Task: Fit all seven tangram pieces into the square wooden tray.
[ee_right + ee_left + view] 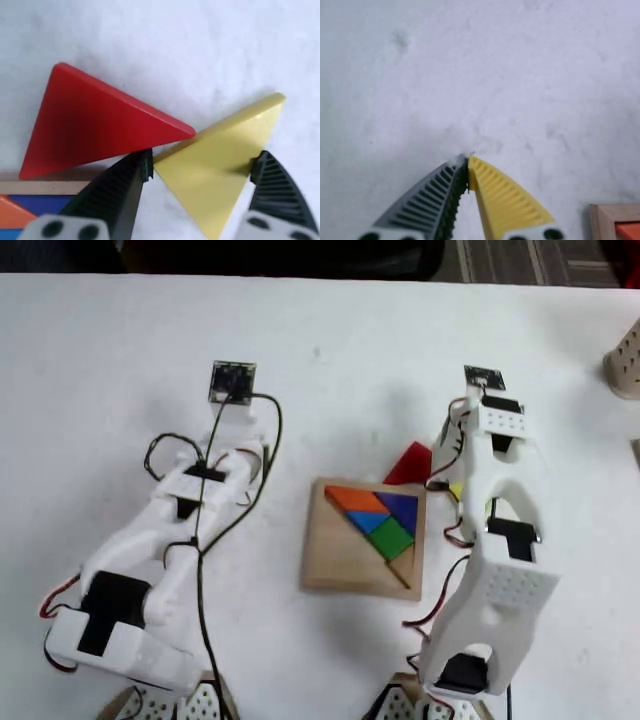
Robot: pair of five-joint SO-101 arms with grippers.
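The square wooden tray [330,560] lies between the two arms. Its far right half holds an orange piece [355,499], a purple piece [400,508], a blue piece [368,522] and a green piece [394,538]. A red triangle [410,464] [85,125] lies on the table just beyond the tray rim [45,187]. Its tip touches a yellow triangle [215,165] [456,490]. My right gripper [200,167] is shut on the yellow triangle, one black finger at each edge. My left gripper [468,161] is shut on nothing, low over bare table left of the tray corner [612,217].
A beige holed object [625,360] stands at the far right edge. Black cables [262,455] trail back along the left arm toward its base. The white table stretches open behind both arms up to its dark back edge.
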